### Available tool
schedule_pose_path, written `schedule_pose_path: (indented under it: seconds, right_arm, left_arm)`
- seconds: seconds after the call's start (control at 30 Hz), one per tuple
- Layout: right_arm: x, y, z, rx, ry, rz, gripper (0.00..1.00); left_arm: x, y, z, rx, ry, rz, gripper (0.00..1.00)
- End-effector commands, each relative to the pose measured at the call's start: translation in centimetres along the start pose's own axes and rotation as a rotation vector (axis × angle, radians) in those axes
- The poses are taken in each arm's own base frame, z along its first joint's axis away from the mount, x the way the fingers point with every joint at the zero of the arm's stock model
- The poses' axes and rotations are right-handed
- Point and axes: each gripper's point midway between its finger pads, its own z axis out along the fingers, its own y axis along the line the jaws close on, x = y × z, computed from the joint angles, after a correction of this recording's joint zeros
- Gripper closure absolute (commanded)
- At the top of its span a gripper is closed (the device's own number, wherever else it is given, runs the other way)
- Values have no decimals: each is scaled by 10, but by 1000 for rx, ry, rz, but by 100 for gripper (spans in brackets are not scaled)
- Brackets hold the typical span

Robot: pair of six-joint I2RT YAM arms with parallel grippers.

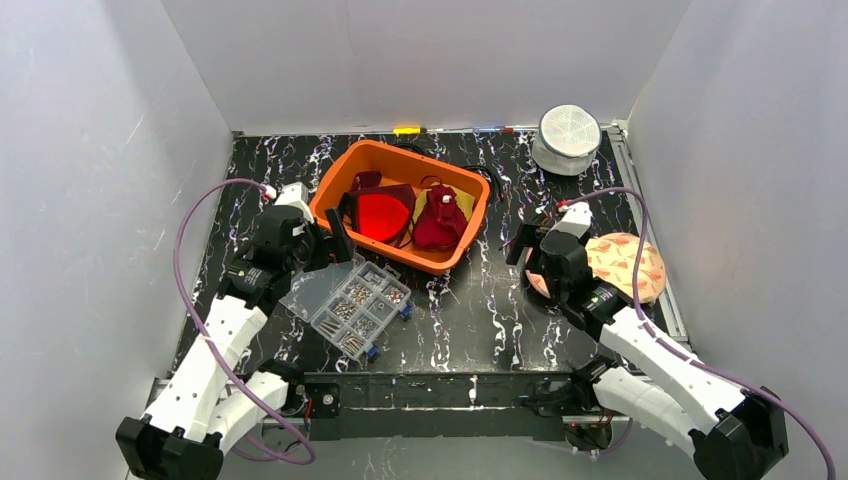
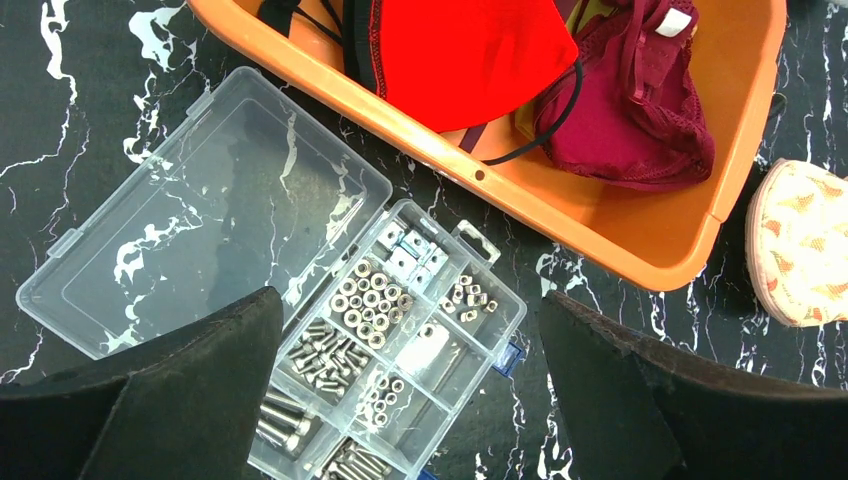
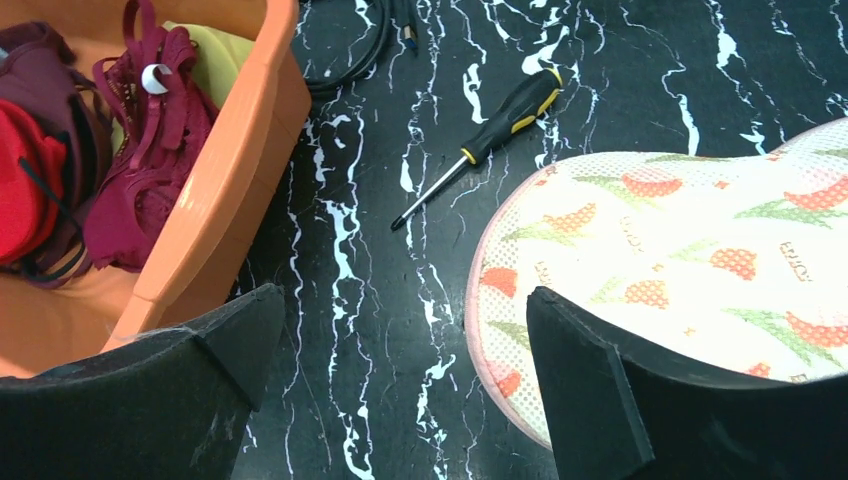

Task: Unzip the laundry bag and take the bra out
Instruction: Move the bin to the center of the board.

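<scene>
Though empty, end effector (image 3: 402, 300) near bag (image 3: 690, 250)

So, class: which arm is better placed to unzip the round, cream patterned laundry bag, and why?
Right. The right tool hovers open at the edge of the round, cream patterned laundry bag. The left tool hangs over the clear plastic screw box, with the orange tub between it and the bag.

Black marbled table (image 1: 470, 310), orange tub (image 1: 425, 258), open clear parts box (image 1: 355, 305), patterned laundry bag (image 1: 630, 265), screwdriver (image 3: 490, 140), round white case (image 1: 568, 135)
</scene>
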Motion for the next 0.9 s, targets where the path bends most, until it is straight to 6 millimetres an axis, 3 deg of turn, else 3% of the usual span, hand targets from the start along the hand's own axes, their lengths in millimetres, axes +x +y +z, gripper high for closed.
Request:
schedule_pose_path:
  seconds: [0.0, 0.1, 0.3, 0.43, 0.53, 0.63, 0.77, 0.87]
  right_arm:
    - [-31, 1, -5, 31, -74, 78, 1]
    - [-35, 27, -12, -135, -57, -13, 1]
    - [-20, 47, -7, -185, 104, -93, 1]
    - [-13, 65, -8, -260, 147, -18, 3]
    - [7, 74, -6, -270, 231, 16, 9]
    - [21, 82, -3, -269, 251, 37, 8]
    - [12, 100, -5, -362, 164, 218, 8]
    - [8, 110, 3, -338, 201, 270, 10]
  left_arm:
    - [-4, -4, -10, 34, -35, 14, 2]
    - [-5, -7, -14, 61, -55, 16, 2]
    - [-9, -13, -18, 95, -76, 16, 2]
    - [-9, -13, -19, 101, -86, 13, 2]
    - [-9, -7, -18, 68, -91, 5, 2]
    - [-9, -7, -17, 60, -84, 2, 2]
    - [-7, -14, -16, 101, -81, -2, 3]
    - [-6, -16, -16, 113, -76, -8, 3]
